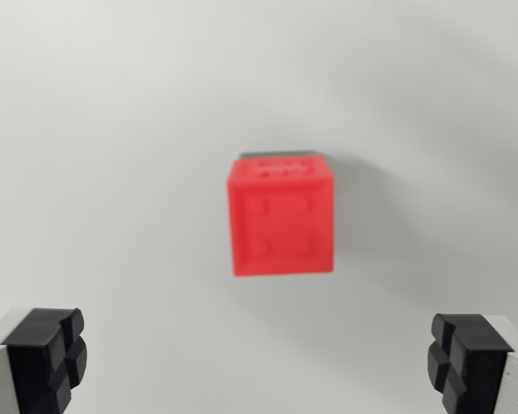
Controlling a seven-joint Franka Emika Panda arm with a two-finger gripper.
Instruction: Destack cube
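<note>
The cube (282, 217) looks like matt red plastic, with small round bumps on its near face and a moulded pattern on its top; the picture is blurred, so finer texture cannot be told. The table (112, 155) is a smooth, matt, pale grey-white surface without grain or marks. The fingertips (45, 355) of the gripper (257, 358) are black, matt, rubber-like or plastic pads with moulded grooves, mounted on pale grey, smooth bodies.
</note>
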